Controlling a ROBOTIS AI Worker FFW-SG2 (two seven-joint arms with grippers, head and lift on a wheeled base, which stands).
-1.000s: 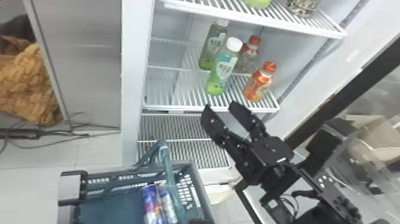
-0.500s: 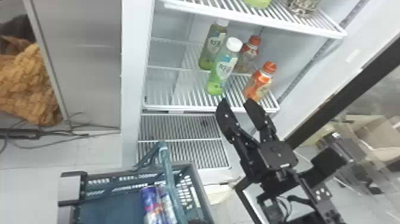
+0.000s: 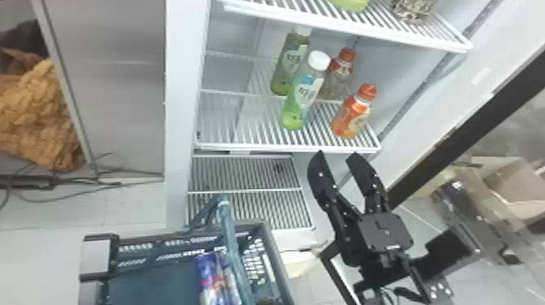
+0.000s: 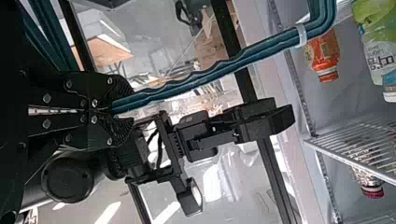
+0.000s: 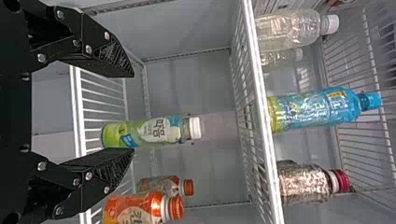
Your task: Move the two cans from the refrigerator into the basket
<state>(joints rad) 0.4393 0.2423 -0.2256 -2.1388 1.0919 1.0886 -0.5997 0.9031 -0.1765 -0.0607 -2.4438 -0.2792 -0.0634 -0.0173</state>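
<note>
Two cans point(image 3: 211, 276) are side by side in the basket point(image 3: 154, 286). The left gripper point(image 4: 117, 108) has its jaws shut on nothing; the right gripper point(image 3: 336, 156) is near the fridge shelf point(image 3: 259, 147), its jaws apart.

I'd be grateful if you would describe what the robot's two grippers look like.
The left gripper and right gripper are both black, with two flat, tapering fingers, finely ridged inside, and small round silvery screws. A boxy black housing sits behind the right one's fingers.
</note>
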